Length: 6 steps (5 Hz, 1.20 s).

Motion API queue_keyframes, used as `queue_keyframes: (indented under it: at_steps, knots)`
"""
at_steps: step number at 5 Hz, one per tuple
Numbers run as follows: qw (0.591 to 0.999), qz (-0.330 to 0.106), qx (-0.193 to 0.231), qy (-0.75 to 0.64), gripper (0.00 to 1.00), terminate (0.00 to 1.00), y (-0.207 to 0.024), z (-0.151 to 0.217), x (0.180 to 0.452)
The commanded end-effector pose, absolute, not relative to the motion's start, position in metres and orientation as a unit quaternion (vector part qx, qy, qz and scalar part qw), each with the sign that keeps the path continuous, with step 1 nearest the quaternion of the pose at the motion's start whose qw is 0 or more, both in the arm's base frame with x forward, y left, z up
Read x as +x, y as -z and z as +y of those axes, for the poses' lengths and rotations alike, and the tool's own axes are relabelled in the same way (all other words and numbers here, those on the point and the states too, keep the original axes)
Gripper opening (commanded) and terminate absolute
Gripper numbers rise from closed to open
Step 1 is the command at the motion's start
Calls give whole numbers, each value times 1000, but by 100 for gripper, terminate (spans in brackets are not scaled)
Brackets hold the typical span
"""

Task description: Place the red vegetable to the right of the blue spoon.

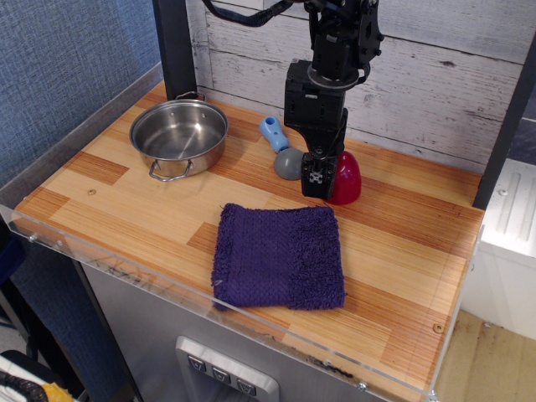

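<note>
The red vegetable (346, 177), a glossy red dome, rests flat on the wooden table just right of the blue spoon (282, 147). The spoon lies with its light-blue handle toward the back wall and its grey bowl toward the front. My gripper (318, 177) hangs low at the vegetable's left side, between it and the spoon's bowl. The near finger (316, 176) covers the vegetable's left edge and the far finger is hidden. The gripper looks open and no longer holds the vegetable.
A steel pot (179, 135) with handles stands at the back left. A purple towel (280, 255) lies in front of the gripper. A white plank wall runs behind, a black post (174, 46) stands at back left, and a clear lip (209, 306) edges the front.
</note>
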<state>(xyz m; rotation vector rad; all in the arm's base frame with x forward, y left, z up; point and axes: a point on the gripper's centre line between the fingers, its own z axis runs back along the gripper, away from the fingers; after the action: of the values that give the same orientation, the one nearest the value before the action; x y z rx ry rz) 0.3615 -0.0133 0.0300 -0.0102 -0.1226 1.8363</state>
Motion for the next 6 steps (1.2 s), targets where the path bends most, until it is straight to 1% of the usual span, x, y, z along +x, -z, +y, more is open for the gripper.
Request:
queue_keyframes:
  at_steps: [1, 2, 3, 4, 6]
  knots:
    - [593, -68, -51, -801, 100, 0, -82, -7, 356]
    - [586, -72, -69, -804, 100, 0, -114, -3, 347]
    - [585, -78, -78, -804, 100, 0, -147, 2, 329]
    - [575, -94, -88, -808, 100, 0, -176, 12, 300]
    - [575, -94, -88, -808, 100, 0, -176, 12, 300]
